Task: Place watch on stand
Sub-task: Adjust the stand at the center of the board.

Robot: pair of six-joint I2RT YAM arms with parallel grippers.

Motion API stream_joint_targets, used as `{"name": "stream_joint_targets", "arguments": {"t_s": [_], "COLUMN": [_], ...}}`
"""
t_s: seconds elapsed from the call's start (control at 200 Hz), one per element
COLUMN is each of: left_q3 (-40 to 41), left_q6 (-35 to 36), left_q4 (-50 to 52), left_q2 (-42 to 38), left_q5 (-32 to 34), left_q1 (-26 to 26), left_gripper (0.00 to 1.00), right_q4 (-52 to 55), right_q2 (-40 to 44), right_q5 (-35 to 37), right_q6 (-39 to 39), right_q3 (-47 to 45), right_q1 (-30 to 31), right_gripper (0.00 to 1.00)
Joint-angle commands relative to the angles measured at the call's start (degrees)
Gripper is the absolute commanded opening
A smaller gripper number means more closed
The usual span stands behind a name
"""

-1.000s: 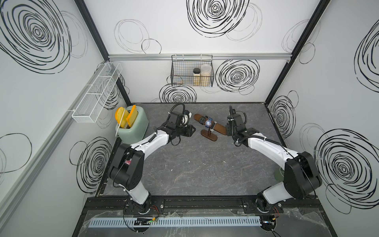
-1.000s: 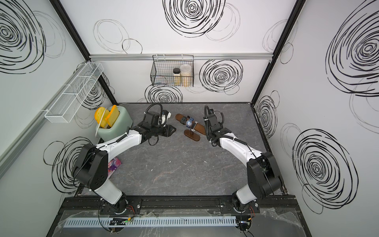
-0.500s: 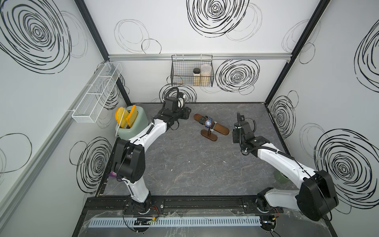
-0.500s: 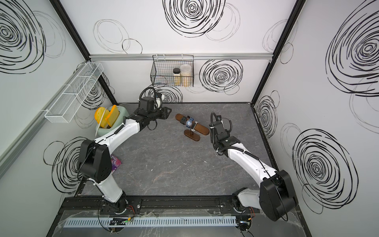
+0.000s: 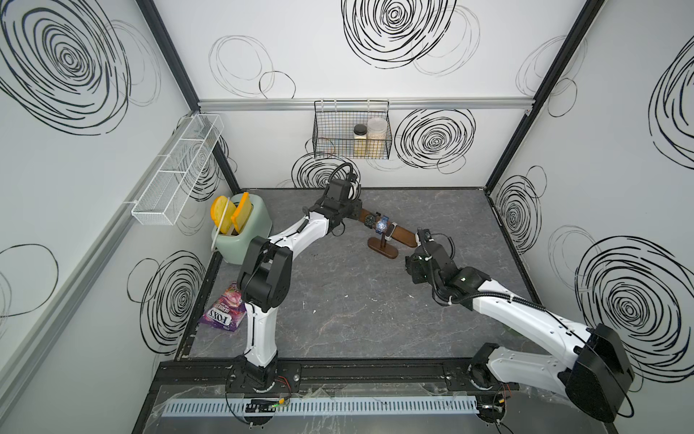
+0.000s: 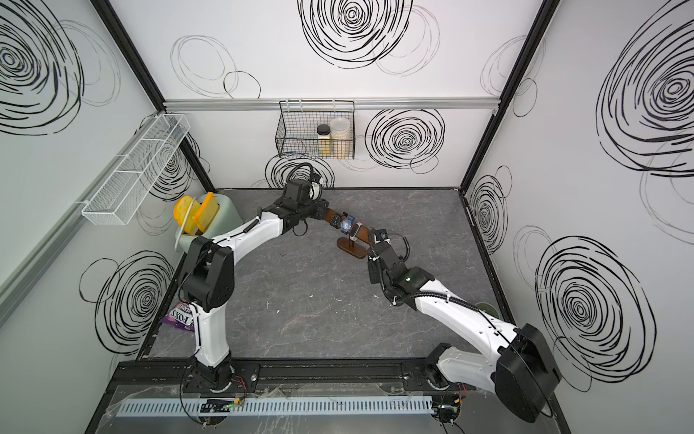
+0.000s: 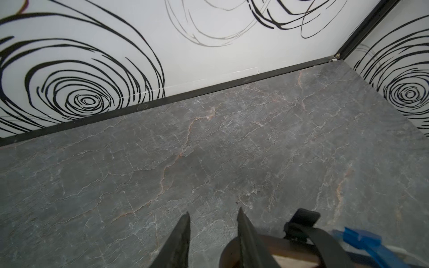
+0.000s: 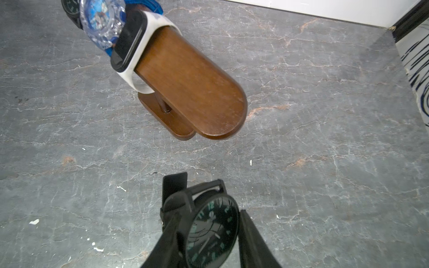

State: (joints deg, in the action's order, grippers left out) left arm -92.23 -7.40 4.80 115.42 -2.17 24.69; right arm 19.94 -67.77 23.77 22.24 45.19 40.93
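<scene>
Here, stand point(image 8: 190, 81): 3 other watches point(image 8: 102, 20) on bar; end nearest R gripper bare.
L gripper point(image 7: 213, 212): pulled away, now back at stand's opposite end; jaws apart, empty, just beside bar tip.
R gripper point(image 8: 209, 220): backed off, returned near stand's bare end; jaws clamped on black watch point(image 8: 213, 232).
Meaning: re-approach; watch not yet on stand.

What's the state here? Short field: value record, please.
right gripper: shut on black watch, held clear of the stand, facing its bare end
left gripper: jaws apart, nothing between the tips, at the stand's opposite end; contact unclear
stand: upright on table
on stand: second black watch, blue watch, white wristband, side by side
task: black watch not yet on stand
</scene>
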Motion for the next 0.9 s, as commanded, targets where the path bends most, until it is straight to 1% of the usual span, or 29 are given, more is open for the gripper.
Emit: {"name": "stream_joint_targets", "arguments": {"t_s": [0.0, 0.225, 0.62, 0.896], "left_q3": [-2.8, -5.0, -4.8, -2.9], "left_q6": [1.9, 2.1, 2.9, 2.7], "left_q4": [-1.1, 1.2, 2.4, 2.4], "left_q2": [0.5, 2.3, 3.1, 1.3], "left_q5": [3.0, 2.1, 1.4, 1.7], "left_q1": [0.1, 0.3, 0.9, 1.0], "left_gripper": [0.38, 0.39, 0.39, 0.38], "right_q4": [-1.8, -1.9, -4.1, -5.3], "right_q2": [-2.7, -7.2, -7.7, -8.9], "right_q5": [0.6, 3.3, 1.7, 1.0], "right_q6": [1.8, 1.5, -1.9, -3.6], "right_q3": [1.1, 3.8, 5.7, 6.2], "right_q1": [0.3, -0.1, -5.6, -8.0], "right_gripper": [0.37, 0.38, 0.38, 0.38]}}
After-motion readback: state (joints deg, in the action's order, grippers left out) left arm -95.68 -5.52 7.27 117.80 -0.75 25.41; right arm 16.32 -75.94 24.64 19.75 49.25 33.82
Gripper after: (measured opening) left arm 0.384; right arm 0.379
